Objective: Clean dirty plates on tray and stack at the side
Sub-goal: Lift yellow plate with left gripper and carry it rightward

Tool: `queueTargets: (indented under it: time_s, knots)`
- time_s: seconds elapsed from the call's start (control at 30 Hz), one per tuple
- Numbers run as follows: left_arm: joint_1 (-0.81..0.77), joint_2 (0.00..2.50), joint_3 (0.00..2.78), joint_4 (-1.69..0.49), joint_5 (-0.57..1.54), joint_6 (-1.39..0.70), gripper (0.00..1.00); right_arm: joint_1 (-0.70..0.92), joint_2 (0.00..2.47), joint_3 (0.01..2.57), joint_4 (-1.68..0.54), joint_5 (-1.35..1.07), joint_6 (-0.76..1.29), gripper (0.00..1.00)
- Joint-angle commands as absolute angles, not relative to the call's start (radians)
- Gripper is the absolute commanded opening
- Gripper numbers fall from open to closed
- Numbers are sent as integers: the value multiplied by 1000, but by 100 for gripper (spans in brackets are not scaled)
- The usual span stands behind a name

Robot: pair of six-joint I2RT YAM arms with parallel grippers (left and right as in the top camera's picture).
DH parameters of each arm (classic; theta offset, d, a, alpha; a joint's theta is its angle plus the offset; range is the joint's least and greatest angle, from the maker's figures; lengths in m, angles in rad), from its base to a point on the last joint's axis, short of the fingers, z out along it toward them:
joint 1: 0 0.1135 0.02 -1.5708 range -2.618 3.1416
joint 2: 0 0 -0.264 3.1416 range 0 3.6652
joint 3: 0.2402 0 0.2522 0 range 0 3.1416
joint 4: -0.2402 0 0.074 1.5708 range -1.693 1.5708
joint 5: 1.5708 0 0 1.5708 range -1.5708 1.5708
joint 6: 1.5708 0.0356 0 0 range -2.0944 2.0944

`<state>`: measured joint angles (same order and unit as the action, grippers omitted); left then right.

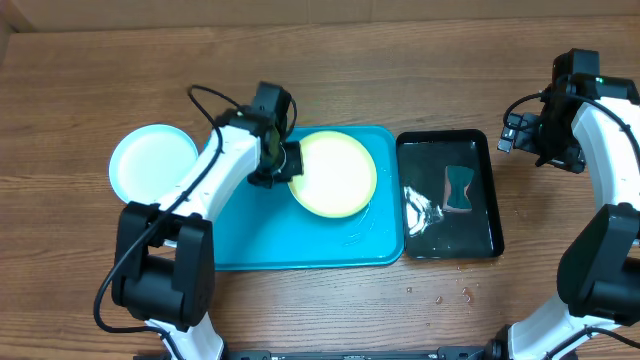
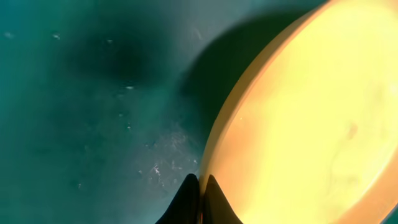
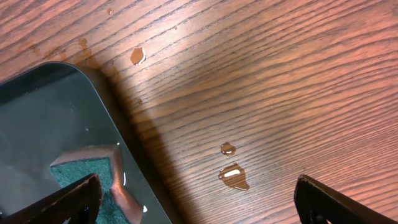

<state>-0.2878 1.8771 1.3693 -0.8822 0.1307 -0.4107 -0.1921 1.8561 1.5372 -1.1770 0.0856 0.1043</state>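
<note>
Between the tips of our left gripper (image 2: 199,194) we pinch the round yellow-green plastic plate (image 2: 311,124) by its rim, probably to lift it; right gripper (image 3: 199,202) gapes wide, empty.

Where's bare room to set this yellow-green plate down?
Front half of the large turquoise plastic tray, below the yellow-green round plastic plate, is bare. So is wood table in front of the white-on-blue plate stack. Crowded: the black rectangular tray, holding sponge and water.
</note>
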Motion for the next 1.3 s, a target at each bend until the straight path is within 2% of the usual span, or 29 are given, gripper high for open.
queueTargets:
  time_s: [0.0,0.33,0.67,0.9,1.27]
  knots:
    - [-282,1890,1474,-922,123,-388,4,-198,1842,1549,-1172,88,107,100]
    - [-340,1890,1701,-998,117,-389,4,-198,1842,1549,-1172,88,107,100]
    - [-555,1890,1719,-921,-90,-428,4,-198,1842,1549,-1172,88,107,100]
    - [-726,1890,1719,-892,-329,-427,4,-198,1842,1549,-1172,88,107,100]
    - [-996,1890,1719,-886,-918,-347,4,-198,1842,1549,-1172,88,107,100]
